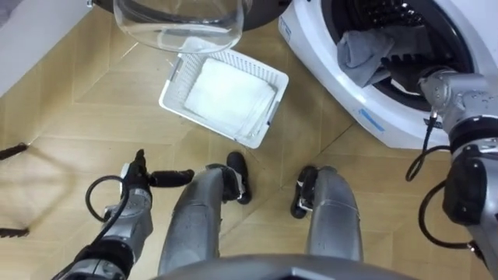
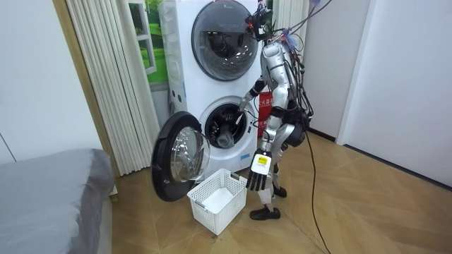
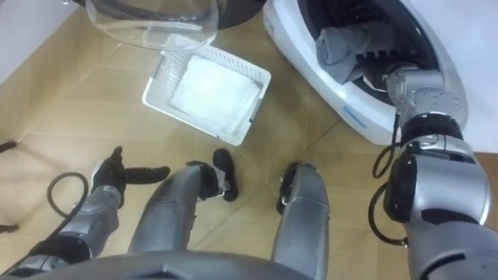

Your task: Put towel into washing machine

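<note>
towel [image 1: 364, 48]: grey, soft, crumpled, in round drum mouth of white washing machine [image 1: 319, 54] | right hand [image 2: 244, 106]: in drum beside towel, fingers hidden, grasp cannot be told | left hand [image 1: 152, 179]: low at side, fingers straight, empty | white lattice basket [image 1: 175, 82]: rectangular, empty, on wood floor [image 1: 78, 117]

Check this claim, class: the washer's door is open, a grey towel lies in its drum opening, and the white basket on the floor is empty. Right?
Yes: the white basket is empty; the white in it is its own bottom, as the left eye view shows. The rest stands.
</note>
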Controlling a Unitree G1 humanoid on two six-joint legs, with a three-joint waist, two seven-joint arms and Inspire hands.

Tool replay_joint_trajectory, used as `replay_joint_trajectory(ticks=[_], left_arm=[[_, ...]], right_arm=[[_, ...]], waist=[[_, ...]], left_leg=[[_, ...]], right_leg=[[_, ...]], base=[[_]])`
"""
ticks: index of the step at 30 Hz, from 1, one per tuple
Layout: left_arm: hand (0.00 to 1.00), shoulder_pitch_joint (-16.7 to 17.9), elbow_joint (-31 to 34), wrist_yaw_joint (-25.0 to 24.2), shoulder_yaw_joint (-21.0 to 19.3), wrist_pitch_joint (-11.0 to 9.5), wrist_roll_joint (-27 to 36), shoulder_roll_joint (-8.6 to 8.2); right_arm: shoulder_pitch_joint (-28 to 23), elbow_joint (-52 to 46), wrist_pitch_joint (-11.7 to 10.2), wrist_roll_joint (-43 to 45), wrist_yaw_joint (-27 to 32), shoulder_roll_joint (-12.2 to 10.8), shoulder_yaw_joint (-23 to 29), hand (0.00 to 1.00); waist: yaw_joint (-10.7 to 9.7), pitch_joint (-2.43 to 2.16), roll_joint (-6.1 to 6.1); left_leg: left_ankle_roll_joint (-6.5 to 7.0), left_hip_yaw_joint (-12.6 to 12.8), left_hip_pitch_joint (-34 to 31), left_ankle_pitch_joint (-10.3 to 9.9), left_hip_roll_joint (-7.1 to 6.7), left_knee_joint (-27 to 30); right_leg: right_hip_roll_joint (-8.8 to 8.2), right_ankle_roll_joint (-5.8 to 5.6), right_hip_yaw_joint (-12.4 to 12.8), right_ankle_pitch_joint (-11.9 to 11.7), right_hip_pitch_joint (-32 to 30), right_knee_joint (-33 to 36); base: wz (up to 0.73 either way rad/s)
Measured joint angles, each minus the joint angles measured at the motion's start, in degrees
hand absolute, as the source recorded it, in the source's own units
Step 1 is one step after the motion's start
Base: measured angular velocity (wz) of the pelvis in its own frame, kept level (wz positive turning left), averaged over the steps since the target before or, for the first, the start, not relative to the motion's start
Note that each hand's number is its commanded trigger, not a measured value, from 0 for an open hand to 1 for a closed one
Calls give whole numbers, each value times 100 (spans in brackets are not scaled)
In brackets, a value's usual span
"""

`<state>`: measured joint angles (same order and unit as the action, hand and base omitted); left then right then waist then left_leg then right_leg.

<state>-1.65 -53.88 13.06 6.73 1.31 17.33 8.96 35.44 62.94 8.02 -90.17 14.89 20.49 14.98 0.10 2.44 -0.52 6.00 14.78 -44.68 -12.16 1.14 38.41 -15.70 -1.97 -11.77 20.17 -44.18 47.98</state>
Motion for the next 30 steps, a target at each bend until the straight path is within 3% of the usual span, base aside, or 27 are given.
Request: replay_joint_trajectory(ticks=[5, 10, 13, 16, 17, 18, 20, 24, 27, 30], left_arm=[[0, 39, -416, -61, -117, -2, 6, 110], [0, 262, -867, -327, -285, -44, 51, 227], [0, 531, -962, -342, -588, -41, 56, 260], [0, 658, -1144, -334, -644, -46, 112, 222], [0, 667, -1269, -336, -652, -84, 123, 224], [0, 678, -1391, -335, -647, -133, 115, 231], [0, 688, -1420, -336, -651, -163, 103, 231], [0, 777, -1421, -374, -644, -184, 109, 223], [0, 952, -1316, -374, -649, -185, 84, 203], [0, 1127, -1286, -386, -662, -182, 84, 156]], right_arm=[[-492, 9, -110, -41, -422, -1, 70, 0], [-1315, 176, -166, 8, -968, -44, 38, 0], [-1861, 212, -257, 496, -1252, -113, -38, 0], [-2234, 479, -426, 1373, -1465, -297, -149, 0], [-2428, 565, -467, 1726, -1518, -351, -262, 0], [-2631, 634, -542, 2154, -1572, -398, -436, 0], [-2964, 699, -616, 2933, -1647, -463, -712, 0], [-3386, 905, -594, 4880, -1598, -587, -1211, 0], [-3639, 907, -600, 5876, -1510, -683, -1542, 0], [-3769, 1038, -597, 6343, -1507, -797, -1617, 0]], waist=[[205, -1, -12], [213, -3, -46], [231, -37, -13], [224, -59, 1], [223, -104, 11], [205, -179, 30], [191, -221, 43], [193, -234, 75], [200, -229, 102], [193, -238, 119]], left_leg=[[-30, -35, 345, 5, -5, -184], [-105, -264, 910, 33, -52, -631], [-160, -305, 1185, 67, -50, -926], [-191, -307, 1579, 86, -38, -1192], [-192, -312, 1731, 86, -18, -1249], [-201, -319, 1879, 91, -7, -1339], [-216, -327, 2091, 98, 5, -1460], [-365, -325, 2619, 58, 34, -1753], [-433, -323, 3009, 100, 38, -2067], [-480, -322, 3263, 118, 80, -2187]], right_leg=[[52, -33, -96, -27, 412, -290], [305, -101, -91, -86, 1148, -958], [434, -102, -76, -209, 1469, -1394], [527, -89, -101, -323, 1929, -1790], [581, -88, -102, -371, 2130, -1971], [622, -77, -147, -428, 2325, -2167], [700, -72, -245, -527, 2638, -2470], [812, -67, -254, -608, 3159, -2852], [892, -47, -253, -723, 3513, -3159], [986, -32, -257, -820, 3846, -3442]], base=[[2], [15], [-1], [-6], [-10], [-10], [-6], [-13], [-14], [-7]])
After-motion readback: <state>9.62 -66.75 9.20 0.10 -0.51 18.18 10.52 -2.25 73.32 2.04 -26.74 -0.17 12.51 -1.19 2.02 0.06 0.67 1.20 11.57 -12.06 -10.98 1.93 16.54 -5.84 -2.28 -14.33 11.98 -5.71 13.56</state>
